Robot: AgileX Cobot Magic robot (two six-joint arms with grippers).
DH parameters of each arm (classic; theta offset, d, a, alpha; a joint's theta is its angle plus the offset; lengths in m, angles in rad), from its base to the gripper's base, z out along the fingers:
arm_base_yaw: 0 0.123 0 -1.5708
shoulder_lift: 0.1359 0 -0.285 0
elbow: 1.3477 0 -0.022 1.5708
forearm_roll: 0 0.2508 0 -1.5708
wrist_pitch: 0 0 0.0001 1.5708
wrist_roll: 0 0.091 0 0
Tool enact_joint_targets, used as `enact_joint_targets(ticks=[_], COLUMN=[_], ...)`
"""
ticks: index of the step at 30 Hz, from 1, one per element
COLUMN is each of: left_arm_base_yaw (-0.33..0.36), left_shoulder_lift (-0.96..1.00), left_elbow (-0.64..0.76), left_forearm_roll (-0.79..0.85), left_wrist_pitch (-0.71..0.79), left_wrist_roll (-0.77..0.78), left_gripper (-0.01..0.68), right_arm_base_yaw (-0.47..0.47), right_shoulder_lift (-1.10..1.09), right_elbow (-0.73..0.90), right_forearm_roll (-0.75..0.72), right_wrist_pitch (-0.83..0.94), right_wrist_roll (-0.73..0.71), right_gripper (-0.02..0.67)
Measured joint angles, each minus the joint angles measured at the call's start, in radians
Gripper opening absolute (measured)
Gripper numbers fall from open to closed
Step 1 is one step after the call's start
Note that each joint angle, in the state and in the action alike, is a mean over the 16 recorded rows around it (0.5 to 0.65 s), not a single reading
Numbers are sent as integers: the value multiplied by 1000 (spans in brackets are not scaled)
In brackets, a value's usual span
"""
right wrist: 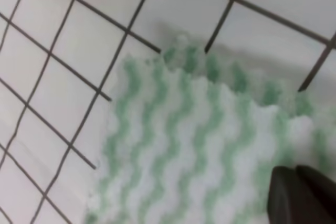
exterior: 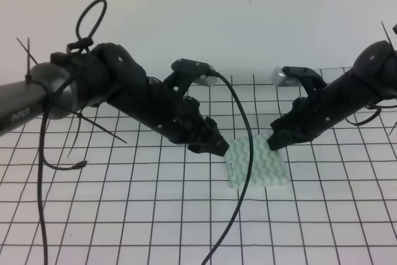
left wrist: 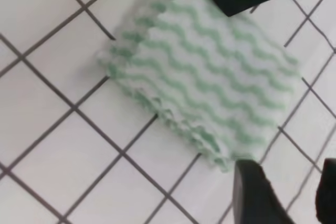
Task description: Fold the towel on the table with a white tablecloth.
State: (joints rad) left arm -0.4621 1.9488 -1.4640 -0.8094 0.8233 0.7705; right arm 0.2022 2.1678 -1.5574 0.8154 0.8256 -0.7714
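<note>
The main risk, as I judge it, is that the thin towel (exterior: pixel 257 161) shifts or bunches instead of creasing cleanly: both grippers sit at its far edge, and a pinch that also catches the white tablecloth (exterior: pixel 124 215) beneath would drag the grid cloth up with it, while a shallow pinch could let a corner slip out partway through a fold. The left gripper (exterior: pixel 217 147) is at the towel's upper left corner and the right gripper (exterior: pixel 275 142) at its upper right; in the right wrist view the two fingertips (right wrist: pixel 299 195) look pressed together at the towel's edge (whether any cloth is actually caught between them I cannot tell), and for the left jaws I cannot tell either. The towel lies near the middle of the table (exterior: pixel 347 228), a small squarish pad with mint-green and white wavy stripes, its scalloped edges appearing layered as if already doubled over.
</note>
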Motion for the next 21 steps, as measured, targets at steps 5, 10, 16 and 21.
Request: enact_joint_targets(ticks=[5,10,16,21], left_arm_base_yaw=[17,39,63,75], left_shoulder_lift=[-50,-147,-334,-530], left_elbow=[0,0,3,35], left_forearm_roll=[18,36,65,89], left_wrist_pitch=[59,102,93,28], left_wrist_roll=[-8,-16,-43,-80], left_gripper=[144,66,3,0], right_arm_base_yaw=[-6,-15,-25,-28], right_shoulder_lift=[-88,-257,-528,-772], right_elbow=[-9,-15,-11,36], right_forearm_roll=[-22,-94,-287,-478], right_wrist_pitch=[5,-2,-19,-49], right_wrist_roll=[-1,22,135,278], right_gripper=[0,0,0,0])
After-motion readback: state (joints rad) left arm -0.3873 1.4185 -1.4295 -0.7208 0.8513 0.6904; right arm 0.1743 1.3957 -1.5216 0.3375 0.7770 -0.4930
